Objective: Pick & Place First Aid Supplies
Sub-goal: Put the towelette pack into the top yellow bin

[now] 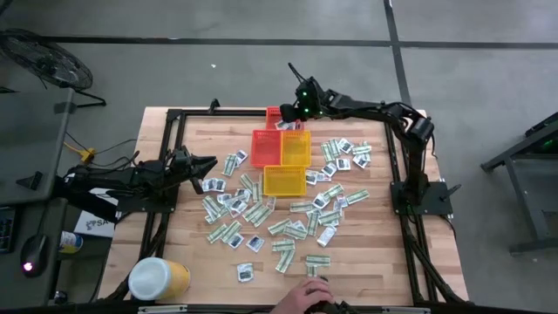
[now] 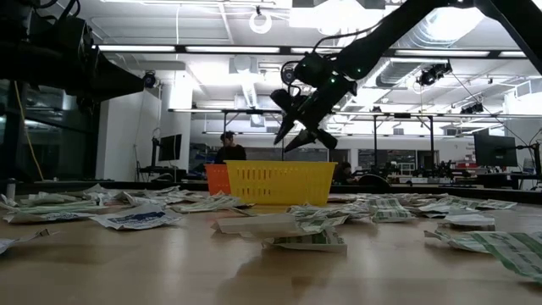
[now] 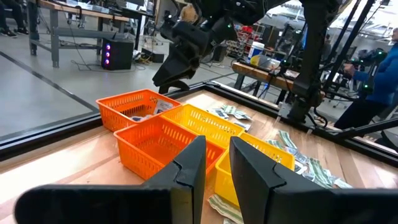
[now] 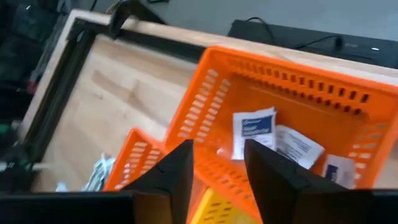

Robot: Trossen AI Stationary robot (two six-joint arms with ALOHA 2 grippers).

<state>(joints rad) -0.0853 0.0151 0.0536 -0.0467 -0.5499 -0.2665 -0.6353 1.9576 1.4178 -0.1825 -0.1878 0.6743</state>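
High view: my right gripper (image 1: 292,112) hangs over the far red-orange basket (image 1: 277,117) at upper centre of the frame. Its fingers are spread and hold nothing. Right wrist view looks obliquely down into that basket (image 4: 311,93); white square packets (image 4: 254,130) lie flat on its floor, directly beneath and just ahead of my fingertips.

Remaining first aid supplies (image 1: 261,214) are scattered over the table (image 1: 375,262), below and to the right of the basket cluster in the frame. Strips lie at all angles, with no common long axis.

Nearest loose packets to my right gripper: the group (image 1: 344,153) right of the yellow basket (image 1: 295,148), down-right from me. My judgement: next reach goes that way.

Left gripper (image 1: 207,164) waits at left centre, beside packets on its side; fingers narrowly parted, empty.
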